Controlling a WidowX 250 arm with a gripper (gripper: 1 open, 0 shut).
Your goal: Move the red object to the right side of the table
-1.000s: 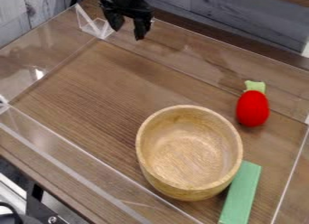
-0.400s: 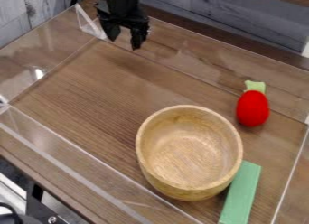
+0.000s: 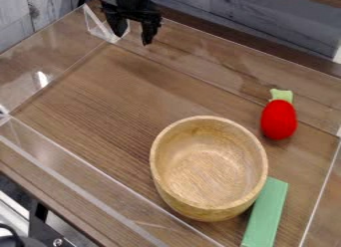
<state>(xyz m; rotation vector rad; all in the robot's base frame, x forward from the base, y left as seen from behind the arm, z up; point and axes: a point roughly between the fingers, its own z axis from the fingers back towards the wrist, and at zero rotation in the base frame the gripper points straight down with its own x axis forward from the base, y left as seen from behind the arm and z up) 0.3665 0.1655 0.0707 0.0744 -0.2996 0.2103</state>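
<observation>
And here we have the red object (image 3: 278,120), a bright egg-shaped strawberry with its leafy green tip pointing to the far edge, lying on the right side of the table (image 3: 127,107) as we look at it! Nearer to us sits the round wooden bowl (image 3: 208,168), close by but not touching the strawberry, and just beside the bowl's right rim we see the flat green block (image 3: 265,213). Way up at the far left, well apart from all three, hovers the gripper (image 3: 135,34), dark fingers spread wide, and we spot nothing held between them!
</observation>
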